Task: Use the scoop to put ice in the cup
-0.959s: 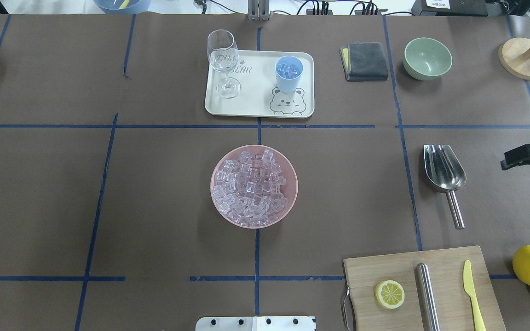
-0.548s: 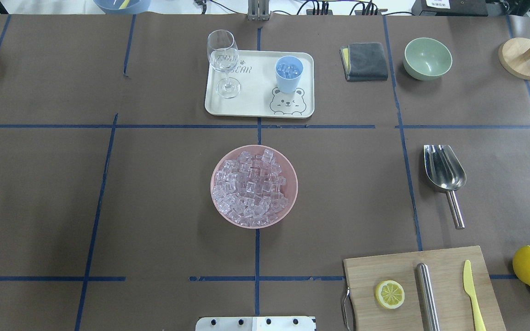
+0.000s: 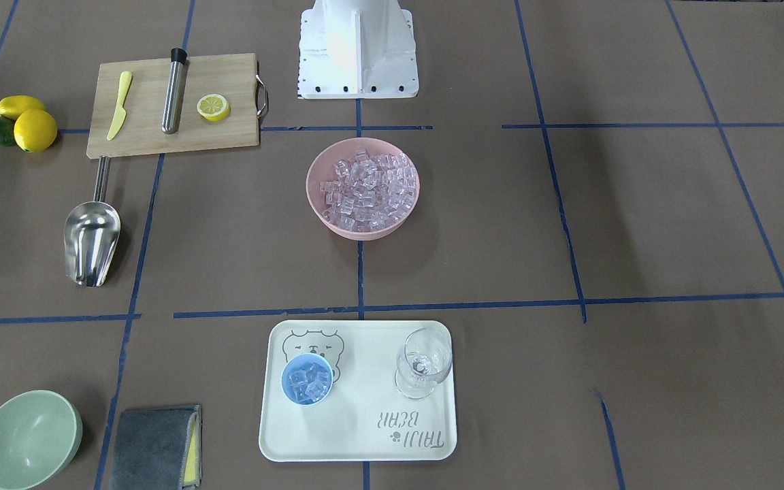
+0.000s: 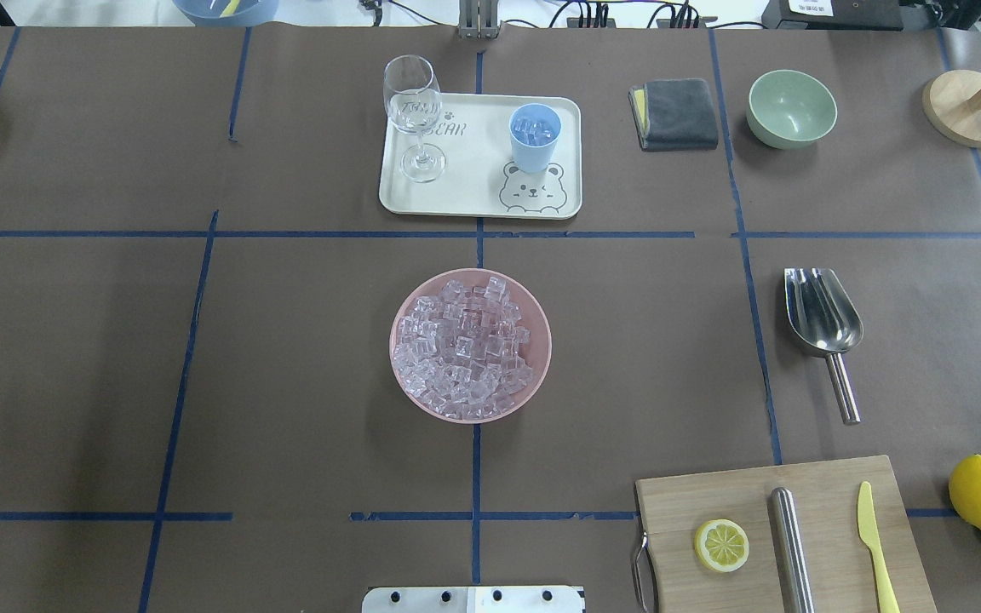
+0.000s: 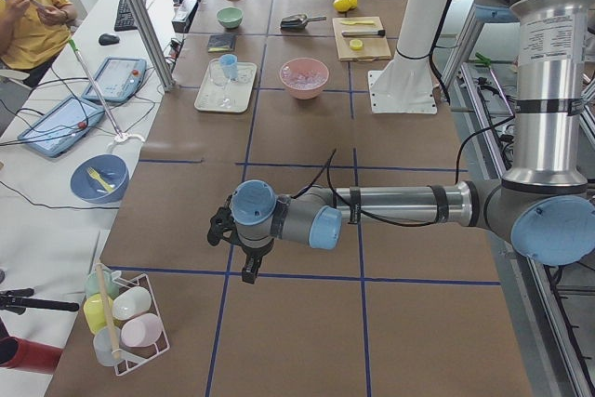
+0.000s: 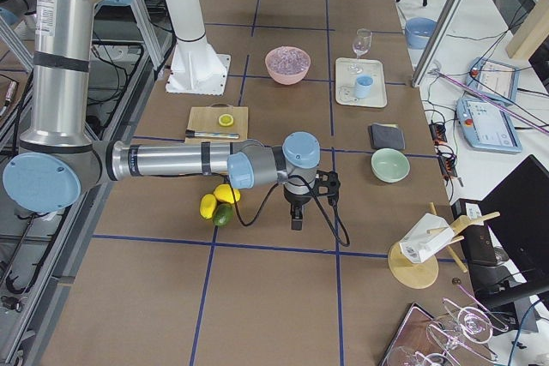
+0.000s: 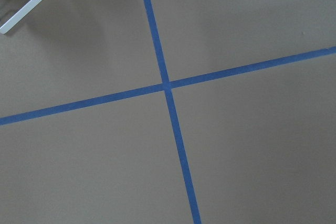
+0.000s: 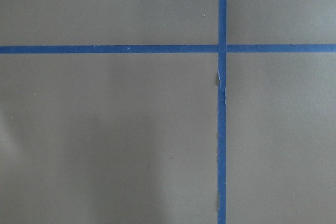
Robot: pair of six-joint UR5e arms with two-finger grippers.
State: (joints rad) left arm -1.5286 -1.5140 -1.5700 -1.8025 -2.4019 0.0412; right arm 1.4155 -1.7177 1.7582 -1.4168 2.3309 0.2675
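1. Front-facing view: the small round light-blue plastic cup [image 3: 291,366] is standing on the cream bear-printed tray [image 3: 358,425] at the far side of the table. It is already holding a few small clear cubes of ice [image 3: 308,383]. Far more cubes are sitting heaped in the round pink bowl [image 3: 309,184] at mid-table. The shiny stainless-steel scoop [image 3: 92,235] is lying free on the robot's right, with its rod handle pointing near, toward the wooden cutting board [image 3: 222,139].
2. Overhead view: no arm is reaching over the table, so the job is probably closing out. If another load is wanted, the right arm is sitting closer to the scoop. It should be taking the handle mid-rod, keeping the trough level and tipping slowly over the cup, clear of the clear stemmed wine glass [image 4: 412,115] to its left on the tray.
3. Left side view: the left gripper [image 5: 247,267] is hanging over bare paper, well apart from the task things. Its claw is standing open.
4. Right side view: the right gripper [image 6: 297,219] is hanging near the yellow lemons [image 6: 227,193]. Its claw is open too.
5. Wrist views: both are showing brown paper and blue tape [image 7: 167,85], the left one also a bit of the white rack, with no fingers in sight.
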